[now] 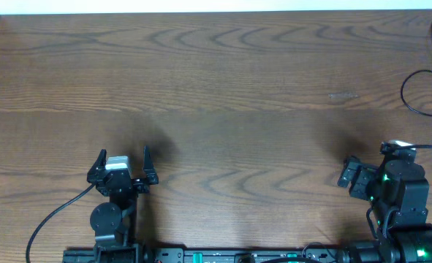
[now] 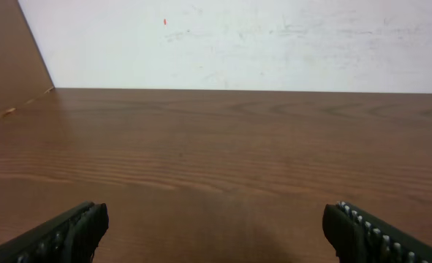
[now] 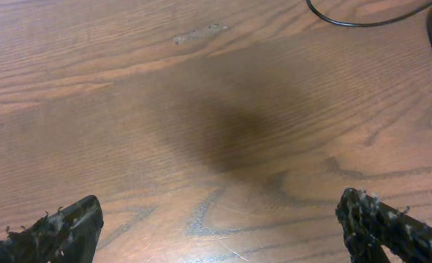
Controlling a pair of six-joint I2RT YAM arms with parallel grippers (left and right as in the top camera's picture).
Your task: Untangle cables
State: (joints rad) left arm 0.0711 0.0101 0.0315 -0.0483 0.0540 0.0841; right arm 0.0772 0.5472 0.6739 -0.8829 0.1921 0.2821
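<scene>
Lying looped at upper right: thin black cable [image 1: 403, 91] on brown wooden table [image 1: 216, 73]; left gripper [image 1: 123, 153], right gripper [image 3: 219, 212] spread, empty.

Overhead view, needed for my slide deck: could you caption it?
Left claw and right claw sit open above a wooden table; a black cable loops at its right edge.

**Overhead view:** looks straight down on the table [image 1: 223, 80] from well above, with the arm bases [image 1: 113, 252] along the lower edge.
**Left wrist view:** low and level, facing across the wood to a white wall [image 2: 237, 44].
**Right wrist view:** close, tilted down at the wood. Its pale scuff [image 3: 199, 33] and black cable [image 3: 362, 22] loop also appear overhead, at right.
</scene>
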